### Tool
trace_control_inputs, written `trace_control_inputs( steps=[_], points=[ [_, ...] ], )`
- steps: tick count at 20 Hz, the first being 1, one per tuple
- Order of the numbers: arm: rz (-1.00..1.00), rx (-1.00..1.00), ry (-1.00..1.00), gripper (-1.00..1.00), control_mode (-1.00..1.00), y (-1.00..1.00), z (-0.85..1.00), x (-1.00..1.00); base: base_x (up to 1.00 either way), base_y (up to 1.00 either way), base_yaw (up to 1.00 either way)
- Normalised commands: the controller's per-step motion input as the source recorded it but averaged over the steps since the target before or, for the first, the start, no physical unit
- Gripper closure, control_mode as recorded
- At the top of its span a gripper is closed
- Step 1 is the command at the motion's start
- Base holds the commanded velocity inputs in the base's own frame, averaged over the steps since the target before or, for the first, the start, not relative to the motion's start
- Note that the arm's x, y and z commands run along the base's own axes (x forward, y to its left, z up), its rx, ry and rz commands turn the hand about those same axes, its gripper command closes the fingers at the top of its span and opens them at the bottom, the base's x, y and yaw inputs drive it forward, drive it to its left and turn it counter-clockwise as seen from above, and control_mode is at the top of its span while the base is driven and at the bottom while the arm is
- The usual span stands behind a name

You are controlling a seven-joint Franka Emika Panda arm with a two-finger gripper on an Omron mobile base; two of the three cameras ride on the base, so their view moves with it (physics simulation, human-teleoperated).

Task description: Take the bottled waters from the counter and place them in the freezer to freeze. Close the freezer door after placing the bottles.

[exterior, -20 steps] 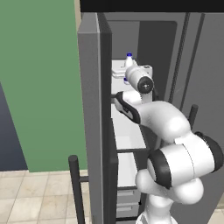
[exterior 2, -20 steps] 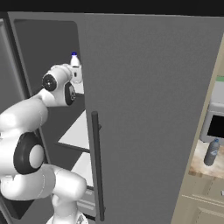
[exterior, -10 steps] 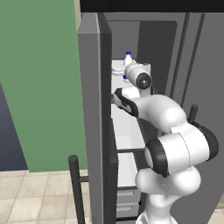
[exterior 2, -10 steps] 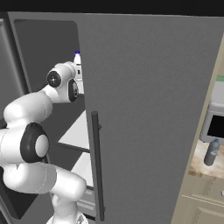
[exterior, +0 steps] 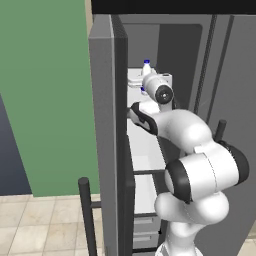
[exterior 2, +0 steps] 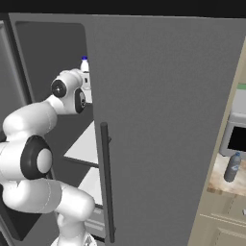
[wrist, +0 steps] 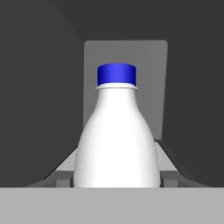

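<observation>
The white bottled water [wrist: 116, 140] with a blue cap stands upright, close in front of the hand camera. My gripper [exterior: 146, 80] is shut on it inside the upper part of the freezer [exterior: 175, 45], above a white shelf [exterior: 145, 145]. From the right, the bottle [exterior 2: 85, 67] pokes up just above the hand [exterior 2: 85, 84]. My fingertips show on either side of the bottle's base. The freezer door [exterior: 102, 125] stands wide open to the left. The translucent grey bottled water [exterior 2: 233, 167] stands on the counter [exterior 2: 223, 185] at the far right.
The plain grey fridge door [exterior 2: 158, 120] with its dark bar handle [exterior 2: 106, 182] stands closed to the right of the arm. Lower white shelves [exterior 2: 86, 144] and grey drawers [exterior: 145, 232] sit under the hand. A microwave [exterior 2: 238, 137] stands behind the counter.
The arm has stretched a little further up and into the freezer, and the white bottle has gone with the hand. The grey bottle has not moved.
</observation>
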Motion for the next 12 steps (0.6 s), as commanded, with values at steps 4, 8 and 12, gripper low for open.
trace_control_inputs(
  steps=[4, 8, 12],
  points=[
    [0.00, 0.00, -0.03, 1.00, -1.00, 0.00, -0.43, 0.00, 0.00, 0.00, 0.00],
    [0.00, 0.00, -0.01, 1.00, -1.00, 0.00, -0.39, 0.00, 0.00, 0.00, 0.00],
    [0.00, 0.00, 0.00, 1.00, -1.00, 0.00, -0.43, 0.00, 0.00, 0.00, 0.00]
  ],
)
